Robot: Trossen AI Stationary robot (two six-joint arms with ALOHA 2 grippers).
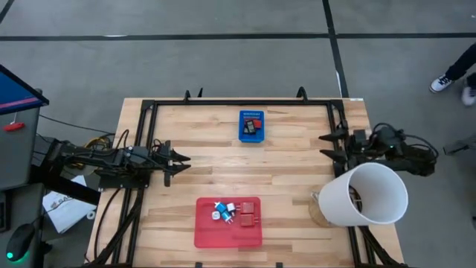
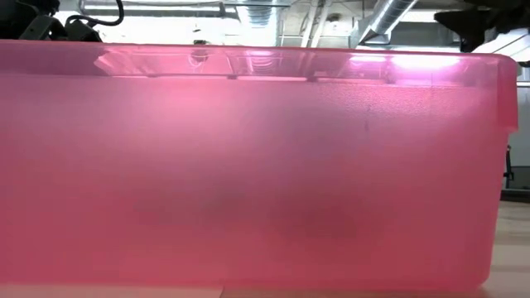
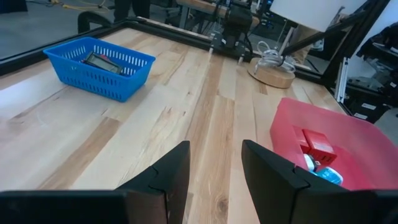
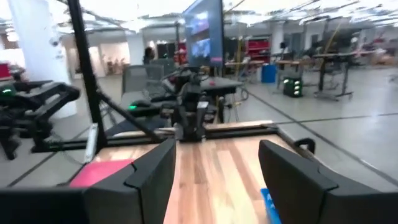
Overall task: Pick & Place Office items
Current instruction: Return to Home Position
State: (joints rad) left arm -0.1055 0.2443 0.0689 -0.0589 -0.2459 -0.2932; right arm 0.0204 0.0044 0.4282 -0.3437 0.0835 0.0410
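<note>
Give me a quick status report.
Left tool open, empty. Right tool open, empty. Office items in red tray, blue bin. White cylinder beside right arm.

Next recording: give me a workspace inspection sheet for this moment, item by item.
Surface: wooden table with a black frame along its edges.
Job's things: small red pieces and blue-and-white pieces lie in the red tray; dark and red pieces lie in the blue basket.
Clutter: white lamp at the table's right edge.
Grippers: left pincer open and empty, over the table's left side; right pincer open and empty, at the right side.
Cables: cord coiled on the lamp's base; loose cables beside the left arm.
Surroundings: a person's shoes on the floor; a monitor.
</note>
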